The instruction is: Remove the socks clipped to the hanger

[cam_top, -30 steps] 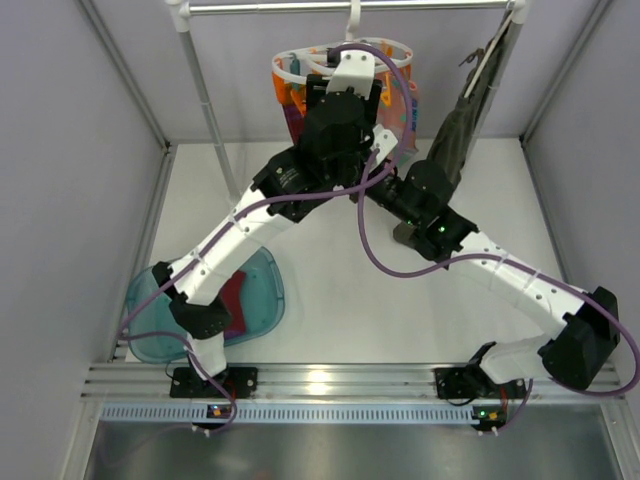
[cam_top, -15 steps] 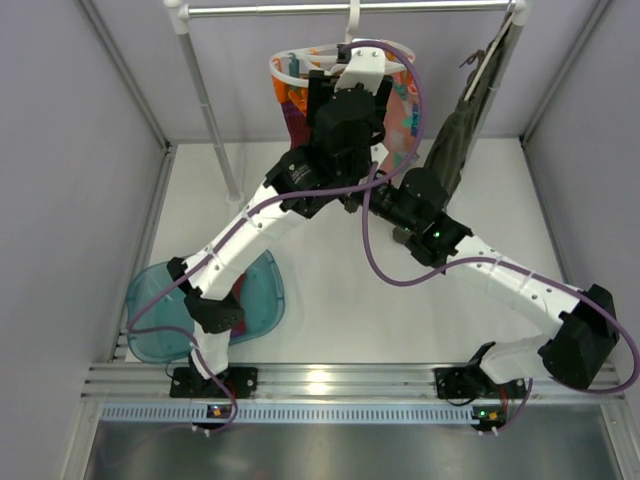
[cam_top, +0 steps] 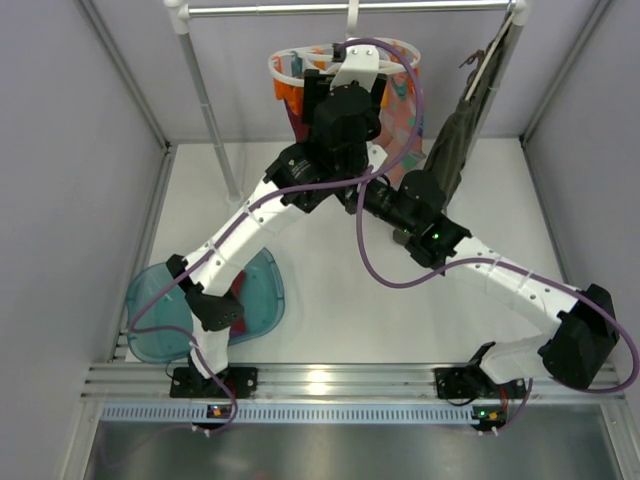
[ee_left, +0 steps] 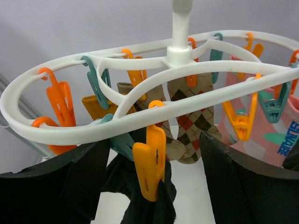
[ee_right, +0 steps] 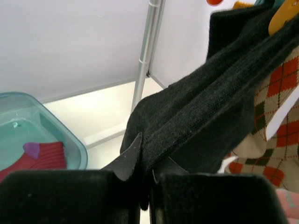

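Here, the ribbed black sock [ee_right: 196, 107] hangs from an orange clip [ee_left: 149, 163] inside the left end effector [ee_left: 155, 142], spread wide; the right end effector [ee_right: 145, 172] pinches its lower end.

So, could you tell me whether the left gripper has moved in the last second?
Yes: the left gripper has edged toward the clothes rail at the back, nearer the hanger.
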Robot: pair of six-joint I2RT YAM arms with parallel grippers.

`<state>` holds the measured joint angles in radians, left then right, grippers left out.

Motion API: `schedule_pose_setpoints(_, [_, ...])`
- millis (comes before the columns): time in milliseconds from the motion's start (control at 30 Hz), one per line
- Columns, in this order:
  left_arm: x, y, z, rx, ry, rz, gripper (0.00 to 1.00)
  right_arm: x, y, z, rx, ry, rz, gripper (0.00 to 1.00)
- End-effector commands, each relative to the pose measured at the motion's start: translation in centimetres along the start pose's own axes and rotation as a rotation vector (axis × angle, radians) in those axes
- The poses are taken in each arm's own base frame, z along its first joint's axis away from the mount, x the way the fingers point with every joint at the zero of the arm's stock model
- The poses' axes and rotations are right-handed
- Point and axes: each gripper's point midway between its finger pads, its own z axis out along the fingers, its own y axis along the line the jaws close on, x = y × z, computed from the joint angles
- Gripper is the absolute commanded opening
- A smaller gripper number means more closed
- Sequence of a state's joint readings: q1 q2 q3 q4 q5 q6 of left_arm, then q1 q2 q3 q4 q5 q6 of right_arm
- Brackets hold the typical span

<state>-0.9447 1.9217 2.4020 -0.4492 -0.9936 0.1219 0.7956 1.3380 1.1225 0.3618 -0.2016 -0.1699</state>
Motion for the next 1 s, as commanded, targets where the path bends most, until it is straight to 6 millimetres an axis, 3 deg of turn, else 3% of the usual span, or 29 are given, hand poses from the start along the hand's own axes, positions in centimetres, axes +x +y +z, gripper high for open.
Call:
schedule_pose_setpoints(0, [2.4, -0.2, 0.6, -0.029, 0.036, 0.027, 0.8, -3.2, 1.3, 0.0, -0.048, -0.095, -0.054, 0.0])
schedule_pose_setpoints(100, [2.1, 0.4, 0.2, -0.02, 0.035, -0.001, 0.77, -3.1, 1.3, 0.0, -0.052, -0.091, -0.053, 0.0])
schedule_pose_setpoints(167, [2.4, 0.6, 0.6, -0.012, 0.04, -0.009, 0.67, -3.3, 1.5, -0.1, -0.059, -0.097, -0.055, 0.0])
schedule_pose_setpoints(467, [2.6, 0.7, 2.1, 0.002, 0.04, -0.002, 0.64, -2.9, 2.5, -0.1, -0.115, -0.094, -0.074, 0.0])
schedule_pose_setpoints(533, [2.6, 0.7, 2.1, 0.005, 0.039, -0.002, 0.51, -2.8, 2.9, -0.2, -0.14, -0.092, -0.082, 0.0])
schedule_pose_setpoints(667, [2.4, 0.6, 2.0, 0.032, 0.036, -0.015, 0.46, -2.3, 2.6, -0.5, -0.118, -0.083, -0.082, 0.0])
schedule_pose_setpoints(767, [2.0, 0.4, 1.5, 0.074, 0.032, -0.039, 0.29, -2.2, 2.5, -0.7, -0.107, -0.078, -0.081, 0.0])
schedule_pose_setpoints(900, [1.6, -0.1, 0.7, 0.143, 0.029, -0.072, 0.26, -1.7, 2.3, -0.7, -0.095, -0.066, -0.082, 0.0])
schedule_pose_setpoints(967, [1.2, 0.4, 0.4, 0.146, 0.023, -0.077, 0.2, -1.5, 2.2, -0.6, -0.095, -0.059, -0.082, 0.0])
